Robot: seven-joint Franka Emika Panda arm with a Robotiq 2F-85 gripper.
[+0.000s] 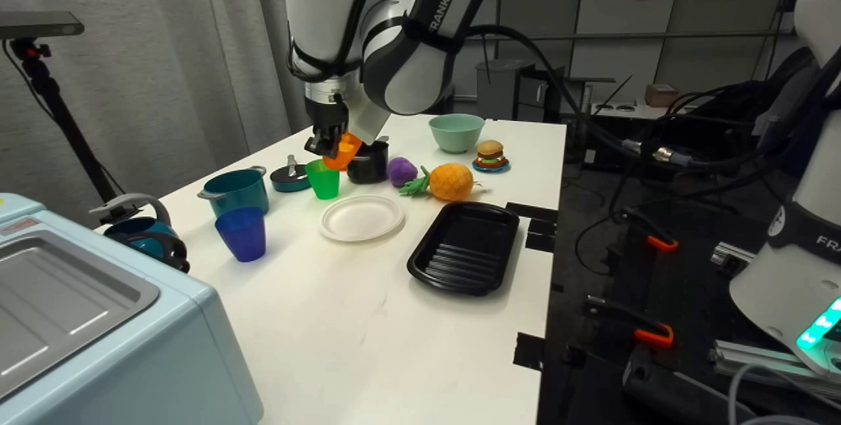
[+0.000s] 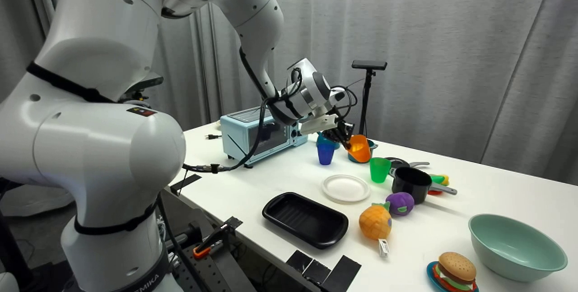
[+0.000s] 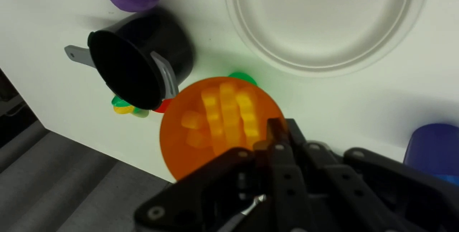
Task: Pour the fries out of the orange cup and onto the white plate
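The orange cup (image 1: 343,153) is in the air and tilted; it also shows in an exterior view (image 2: 360,149). My gripper (image 3: 278,131) is shut on the cup's wall, one finger inside the rim and one outside; it also shows in both exterior views (image 1: 334,144) (image 2: 346,142). In the wrist view I look into the cup (image 3: 175,146), where several yellow fries (image 3: 229,113) lie. The fries are hidden in the exterior views. The white plate (image 1: 362,219) lies flat and bare on the table; it shows in the other views (image 2: 346,188) (image 3: 322,20), apart from the cup.
The green cup (image 2: 380,170) stands near the plate, mostly hidden below the orange cup in the wrist view. A black pot (image 2: 412,183), purple toy (image 2: 400,203), pineapple toy (image 2: 375,222), black tray (image 2: 305,220), blue cup (image 1: 243,234) and teal pot (image 1: 238,192) are around the plate.
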